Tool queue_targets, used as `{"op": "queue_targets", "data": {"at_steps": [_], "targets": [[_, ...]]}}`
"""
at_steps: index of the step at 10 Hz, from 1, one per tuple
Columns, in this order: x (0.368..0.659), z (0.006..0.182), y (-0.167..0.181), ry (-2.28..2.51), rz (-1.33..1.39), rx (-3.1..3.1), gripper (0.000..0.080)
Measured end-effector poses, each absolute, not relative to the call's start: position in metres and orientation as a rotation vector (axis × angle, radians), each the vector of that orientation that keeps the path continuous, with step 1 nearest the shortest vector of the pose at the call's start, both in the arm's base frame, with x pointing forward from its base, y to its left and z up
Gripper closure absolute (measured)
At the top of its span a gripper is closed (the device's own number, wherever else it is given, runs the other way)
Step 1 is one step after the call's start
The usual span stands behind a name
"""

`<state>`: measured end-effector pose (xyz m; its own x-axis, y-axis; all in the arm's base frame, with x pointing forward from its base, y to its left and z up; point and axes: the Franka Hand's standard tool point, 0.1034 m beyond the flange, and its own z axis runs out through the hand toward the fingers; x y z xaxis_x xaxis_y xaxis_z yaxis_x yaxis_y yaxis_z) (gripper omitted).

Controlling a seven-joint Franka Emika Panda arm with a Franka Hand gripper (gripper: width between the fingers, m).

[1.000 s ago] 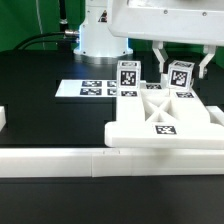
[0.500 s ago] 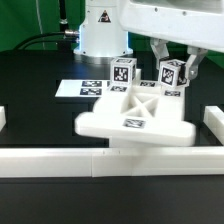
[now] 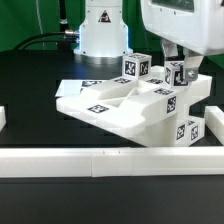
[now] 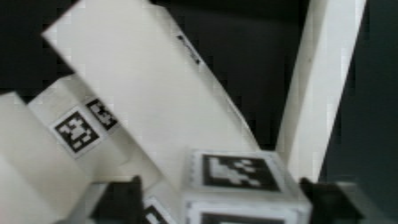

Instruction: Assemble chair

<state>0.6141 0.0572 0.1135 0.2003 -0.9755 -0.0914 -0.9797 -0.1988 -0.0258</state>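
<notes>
The partly built chair (image 3: 105,108) is a glossy white panel with tagged square legs. It lies askew on the black table, at an angle to the front wall. Two tagged leg ends (image 3: 137,68) stick up at the back. My gripper (image 3: 178,66) hangs straddling the right one (image 3: 178,74). In the wrist view, the tagged leg end (image 4: 235,172) sits between my gripper's (image 4: 228,200) dark fingers (image 4: 128,196). The jaws stand open, with a gap showing on one side. White chair panels (image 4: 151,95) slope away beyond it.
A long low white border wall (image 3: 100,160) runs along the front, with a short white piece (image 3: 3,118) at the exterior view's left. The marker board (image 3: 80,85) lies behind the chair, partly covered. The arm's base (image 3: 100,30) stands at the back.
The chair lay flat against the front wall a second ago. It has swung round and now lies askew. My jaws have widened around the leg end.
</notes>
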Motion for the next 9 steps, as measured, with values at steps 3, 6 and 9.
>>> {"op": "queue_targets", "data": {"at_steps": [3,6,9], "targets": [[0.6145,0.1141,0.0585,1.699,0.076,-2.543,0.0159],[0.6140,0.1139,0.0580,1.343,0.062,-2.751,0.0151],[0.6179,0.1177,0.0634,0.881,0.048,-2.948,0.0150]]}}
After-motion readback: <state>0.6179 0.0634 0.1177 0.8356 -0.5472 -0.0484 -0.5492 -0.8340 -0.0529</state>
